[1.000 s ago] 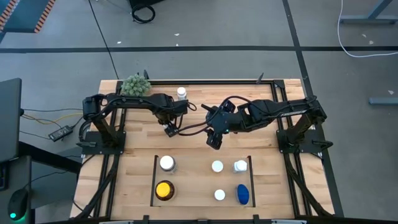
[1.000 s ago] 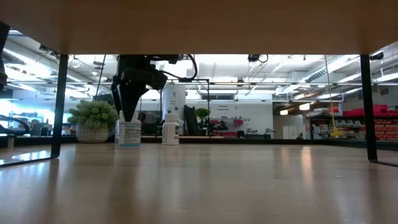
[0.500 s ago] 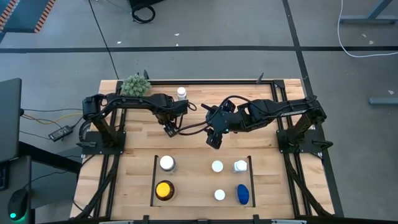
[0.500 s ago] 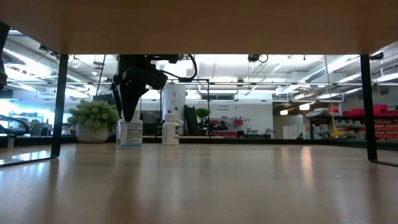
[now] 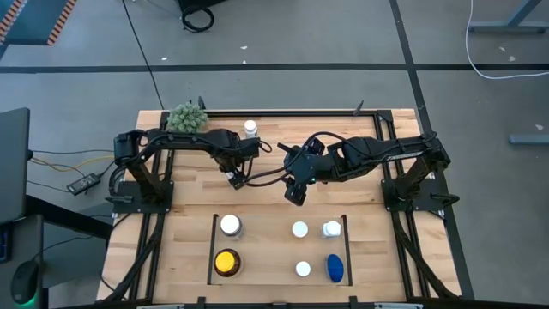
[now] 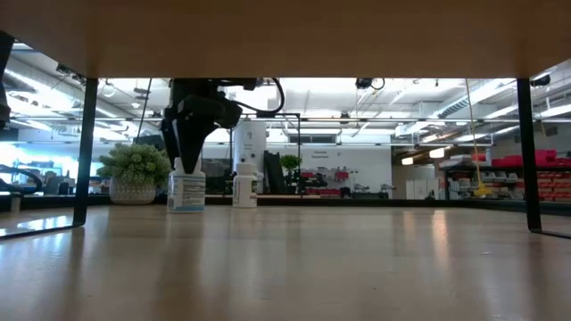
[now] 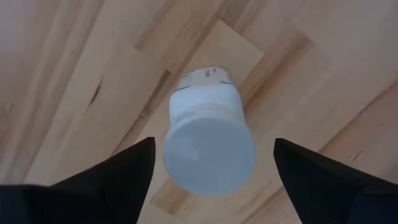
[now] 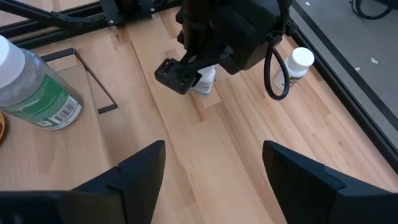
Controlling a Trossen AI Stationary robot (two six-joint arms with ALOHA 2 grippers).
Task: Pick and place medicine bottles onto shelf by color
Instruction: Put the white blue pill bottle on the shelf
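Wooden-planked bench (image 5: 266, 206) carries the black-railed shelf bay (image 5: 212, 249) nearest the camera side, holding white-capped bottles (image 5: 299, 230), an amber yellow-capped bottle (image 5: 226, 262) and a blue bottle (image 5: 334, 268); beyond the shelf, the left hand (image 5: 235, 178) hangs over a small white labelled bottle (image 7: 210, 140), fingers spread wide either side, not gripping; the right hand (image 5: 294, 194) waits beside it, jaws apart and empty; farther off stands another white bottle (image 5: 250, 129) near a green fuzzy plant ball (image 5: 187, 118).

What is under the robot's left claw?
A small white bottle stands upright on the wooden table, between the open fingers of the left gripper, which do not touch it. Its cap, shoulder and part of its labelled body show; the cap hides what is inside.
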